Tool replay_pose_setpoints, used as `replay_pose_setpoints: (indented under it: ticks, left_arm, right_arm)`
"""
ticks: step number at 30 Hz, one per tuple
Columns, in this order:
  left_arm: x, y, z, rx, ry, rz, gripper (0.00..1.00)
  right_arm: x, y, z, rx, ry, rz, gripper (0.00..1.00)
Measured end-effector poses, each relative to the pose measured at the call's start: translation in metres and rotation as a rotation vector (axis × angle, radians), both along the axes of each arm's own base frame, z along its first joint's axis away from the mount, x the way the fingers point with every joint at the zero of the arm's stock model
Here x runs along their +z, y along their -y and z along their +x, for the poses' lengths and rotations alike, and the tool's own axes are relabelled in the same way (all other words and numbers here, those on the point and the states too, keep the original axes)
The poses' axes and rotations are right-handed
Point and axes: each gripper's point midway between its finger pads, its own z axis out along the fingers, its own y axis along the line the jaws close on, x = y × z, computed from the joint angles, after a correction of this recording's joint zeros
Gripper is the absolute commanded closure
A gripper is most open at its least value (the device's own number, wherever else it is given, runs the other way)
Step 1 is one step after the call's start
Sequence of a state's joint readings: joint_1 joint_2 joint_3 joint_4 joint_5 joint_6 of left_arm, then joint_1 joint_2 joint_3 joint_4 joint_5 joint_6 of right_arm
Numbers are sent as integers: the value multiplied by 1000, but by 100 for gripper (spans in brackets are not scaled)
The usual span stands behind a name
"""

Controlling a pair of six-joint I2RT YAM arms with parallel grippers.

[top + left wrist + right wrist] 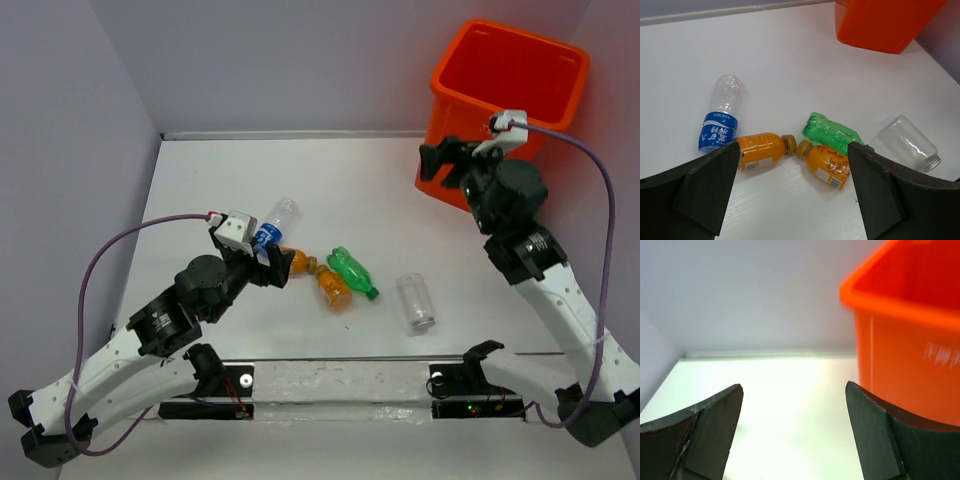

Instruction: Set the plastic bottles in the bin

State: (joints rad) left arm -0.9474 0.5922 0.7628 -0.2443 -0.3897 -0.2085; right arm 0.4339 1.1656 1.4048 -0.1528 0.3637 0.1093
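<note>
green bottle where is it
Top view: the green bottle lies centre, beside an orange bottle on its left, with the clear bottle to its right.

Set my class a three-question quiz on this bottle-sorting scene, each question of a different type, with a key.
1. How many bottles lie on the table?
2. True or false: the right gripper grips a bottle beside the bin.
3. The two orange bottles lie: A) cap ends facing each other; B) stacked; C) inside the bin.

Key
1. Five: one blue-labelled bottle, two orange bottles, one green bottle, one plain clear bottle.
2. False: the right gripper is open and empty near the bin.
3. A.
</note>
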Motion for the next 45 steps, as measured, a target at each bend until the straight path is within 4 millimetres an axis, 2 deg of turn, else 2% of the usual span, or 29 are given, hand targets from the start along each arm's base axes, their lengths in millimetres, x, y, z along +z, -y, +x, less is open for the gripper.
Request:
replay_pose_setpoints:
  ticks: [1, 3, 6, 7, 8, 10, 13, 15, 20, 25, 28, 29, 30, 31, 33, 35, 37, 38, 41, 44, 45]
  left_arm:
    - [0, 0, 0, 1, 1, -1, 1]
    - [0, 0, 0, 0, 2, 0, 1]
    - [-1, 1, 0, -2, 0, 5, 1]
    - [-1, 1, 0, -3, -2, 8, 1]
    - [-3, 2, 1, -4, -4, 12, 1]
    - [-3, 2, 1, -3, -5, 16, 1]
    - [-2, 1, 1, -1, 0, 10, 1]
    - [0, -1, 0, -1, 4, 3, 1]
    - [6, -4, -2, -1, 18, -15, 1]
    - [7, -3, -2, -4, 20, -19, 1]
    - [6, -3, -3, -6, 19, -18, 1]
    - [6, -2, -3, -7, 19, -19, 1]
    - [7, -2, -3, -7, 20, -21, 1]
    - [7, -2, -3, -7, 21, -22, 1]
    - [7, -2, -3, -7, 21, -22, 1]
    - [7, -2, -2, -7, 20, -20, 1]
    - [6, -1, -2, -8, 17, -17, 1]
    - [5, -1, -2, -9, 16, -15, 1]
    - [4, 0, -2, -13, 14, -13, 1]
    - [4, 1, -2, -16, 13, -13, 1]
    - [4, 1, -2, -16, 13, -11, 1]
  right_arm:
    - [-28, -7, -21, 66, -38, 41, 9]
    - [-86, -7, -39, 100, -162, 83, 6]
    - [-190, -9, -55, 108, -451, 75, 3]
    - [-239, -8, -71, 104, -614, 56, 3]
    - [-262, -5, -83, 92, -701, 52, 3]
    - [-296, 1, -116, 83, -860, 49, 3]
    - [-301, 4, -138, 77, -930, 87, 3]
    - [-305, 2, -145, 84, -964, 104, 3]
    - [-345, -5, -167, 103, -1146, 107, 3]
    - [-369, -12, -179, 130, -1254, 112, 4]
    - [-387, -15, -175, 121, -1306, 100, 14]
    - [-391, -15, -174, 114, -1318, 94, 20]
    - [-396, -16, -171, 111, -1325, 88, 37]
    - [-398, -16, -169, 108, -1327, 87, 44]
    - [-399, -16, -164, 100, -1316, 80, 49]
    - [-398, -13, -160, 89, -1296, 67, 50]
    - [-385, -9, -157, 75, -1259, 60, 50]
    - [-371, -9, -152, 76, -1226, 60, 50]
    - [-307, -16, -127, 110, -1050, 101, 50]
    - [-209, -24, -98, 164, -769, 165, 50]
    - [-163, -24, -89, 179, -634, 189, 50]
